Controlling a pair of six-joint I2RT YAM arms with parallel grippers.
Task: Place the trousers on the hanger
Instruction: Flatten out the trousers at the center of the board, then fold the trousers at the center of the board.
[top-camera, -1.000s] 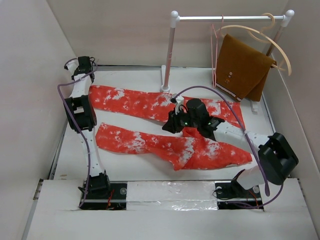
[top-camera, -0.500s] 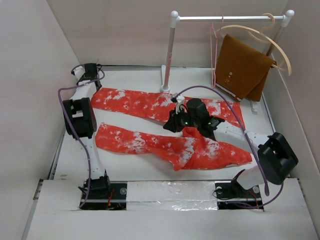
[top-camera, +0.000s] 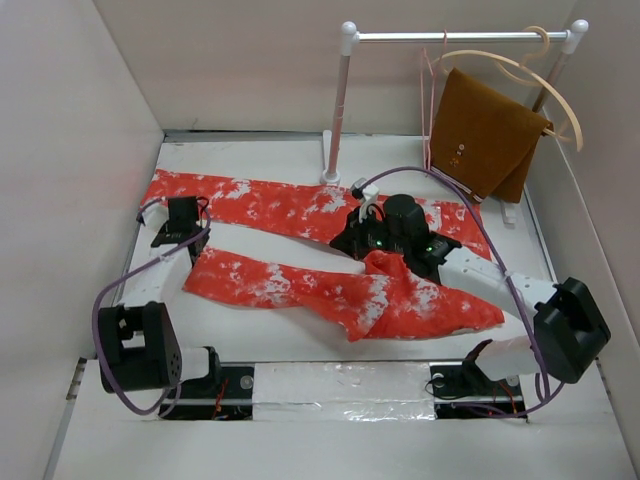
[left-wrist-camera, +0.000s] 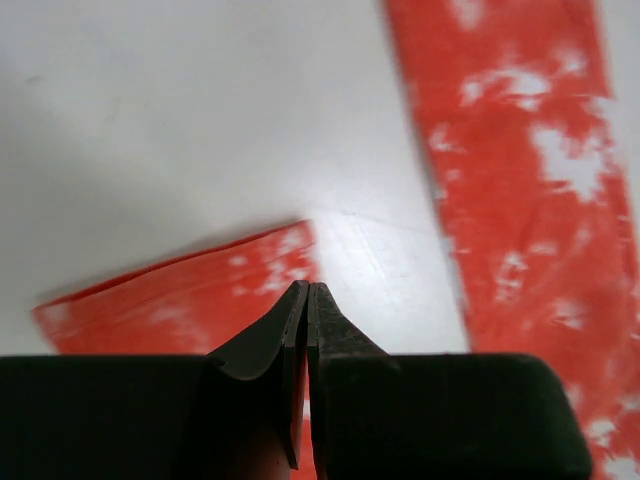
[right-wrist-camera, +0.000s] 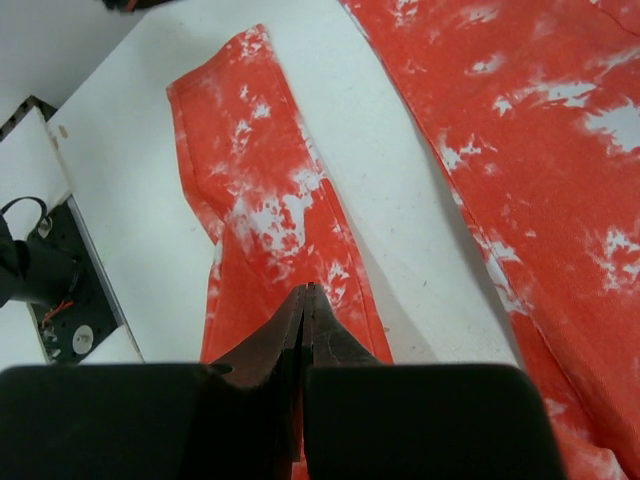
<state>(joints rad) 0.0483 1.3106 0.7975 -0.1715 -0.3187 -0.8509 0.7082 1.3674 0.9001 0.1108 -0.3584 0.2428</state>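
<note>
note left gripper (left-wrist-camera: 308, 290) pressed shut beside a cuff, right gripper (right-wrist-camera: 303, 290) shut too over the crotch (no cloth visibly pinched); expect the trousers (top-camera: 300, 285), flat on the table (top-camera: 250, 335), to be light and limp, so pinch the waistband; beyond, find the hanger (top-camera: 427, 110) on the rail (top-camera: 460, 37)

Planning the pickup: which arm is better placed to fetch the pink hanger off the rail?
Right. The hanger hangs near the middle of the rail, nearer the right gripper; the left gripper sits far left by the cuffs of the trousers.
</note>
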